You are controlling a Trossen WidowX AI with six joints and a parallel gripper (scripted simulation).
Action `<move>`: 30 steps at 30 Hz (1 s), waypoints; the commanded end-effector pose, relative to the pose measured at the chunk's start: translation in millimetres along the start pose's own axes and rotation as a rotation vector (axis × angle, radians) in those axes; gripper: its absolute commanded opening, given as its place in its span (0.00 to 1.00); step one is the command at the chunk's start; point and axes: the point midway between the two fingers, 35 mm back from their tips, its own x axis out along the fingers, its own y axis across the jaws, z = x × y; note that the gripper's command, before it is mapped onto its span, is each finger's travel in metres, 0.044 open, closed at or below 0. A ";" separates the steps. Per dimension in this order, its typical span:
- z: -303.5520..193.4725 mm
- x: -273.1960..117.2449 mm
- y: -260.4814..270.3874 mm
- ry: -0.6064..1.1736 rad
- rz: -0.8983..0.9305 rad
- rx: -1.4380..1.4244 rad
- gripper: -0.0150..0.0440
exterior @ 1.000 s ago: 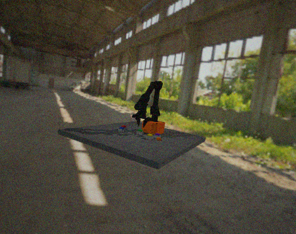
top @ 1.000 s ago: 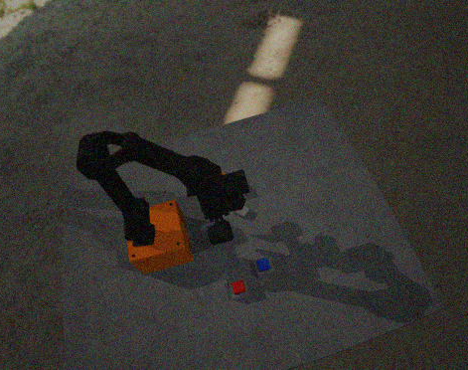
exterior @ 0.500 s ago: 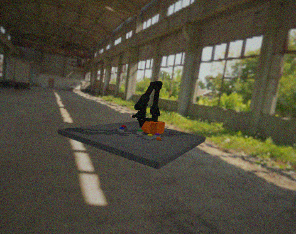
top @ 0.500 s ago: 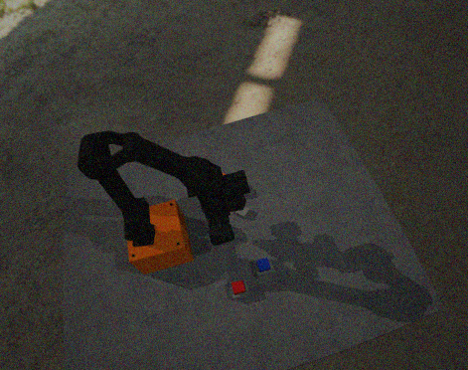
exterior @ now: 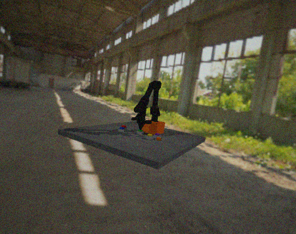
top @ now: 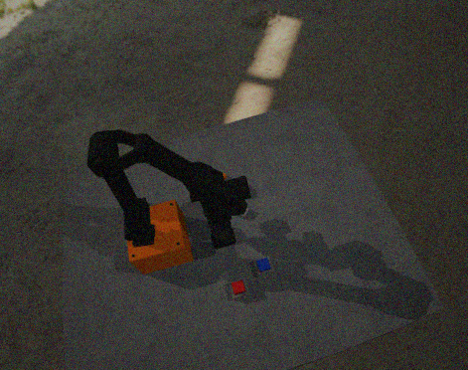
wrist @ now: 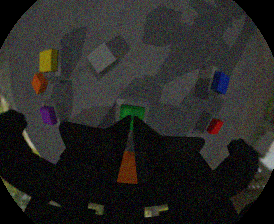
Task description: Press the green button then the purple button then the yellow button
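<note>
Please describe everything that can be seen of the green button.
The green button is a small square cap of bright green, plain and matte, seated in a grey housing on the grey platform. In the wrist view it lies just ahead of the closed gripper, in line with it; whether they touch cannot be told. In the top view the arm hides it.

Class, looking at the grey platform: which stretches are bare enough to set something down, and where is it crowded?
Bare: the wide far stretch of the platform toward the white road stripe, and the near strip below the red button. Crowded: around the orange base, where the shut end effector hangs near the blue button, green button and yellow button.
</note>
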 end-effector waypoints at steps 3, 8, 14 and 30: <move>-2.6 7.4 0.9 0.006 0.005 -0.007 0.29; -2.6 7.4 0.9 0.006 0.005 -0.007 0.29; -2.6 7.4 0.9 0.006 0.005 -0.007 0.29; -0.7 -35.9 0.6 0.005 0.005 -0.007 0.29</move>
